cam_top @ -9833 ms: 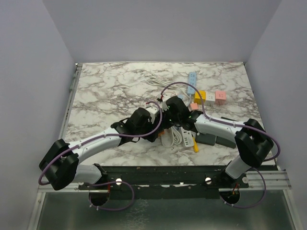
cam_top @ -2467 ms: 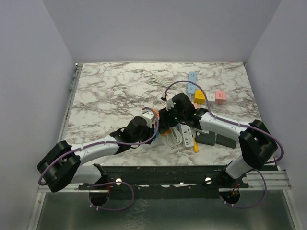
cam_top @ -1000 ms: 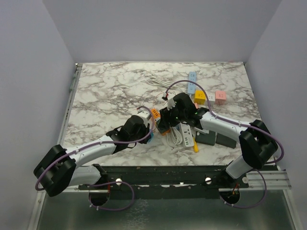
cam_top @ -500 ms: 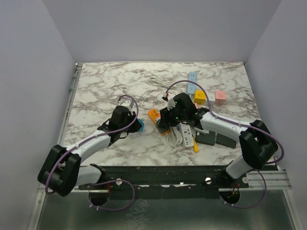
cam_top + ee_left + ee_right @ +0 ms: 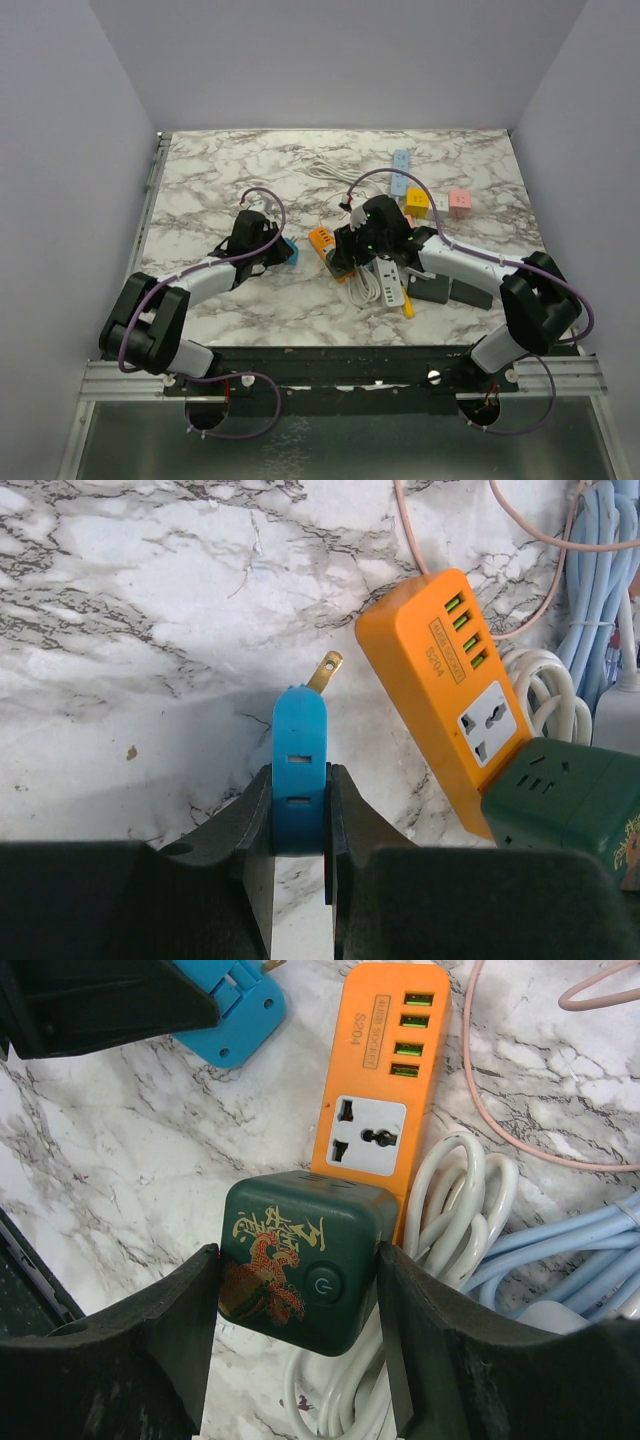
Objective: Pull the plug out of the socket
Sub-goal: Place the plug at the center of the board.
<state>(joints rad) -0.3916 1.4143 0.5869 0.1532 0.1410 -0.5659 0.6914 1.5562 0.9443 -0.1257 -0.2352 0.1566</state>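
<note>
Left jaws: nearly together, clamped on blue plug point(image 5: 300, 770)
Right jaws: wide apart, clamped on green cube adapter point(image 5: 300, 1260)
Plug: out of orange power strip point(image 5: 440, 680), just beside it, prong point(image 5: 325, 670) bare
Strip: flat on marble desk point(image 5: 200, 190), one end under the adapter

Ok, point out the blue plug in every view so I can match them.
Top external: blue plug left of centre, held by the left gripper.
Left wrist: blue plug dead centre, edge-on in that gripper, brass prong pointing up.
Right wrist: blue plug in the top-left corner, partly hidden.
Shared landmark: the orange power strip, just beside it in all three.
</note>
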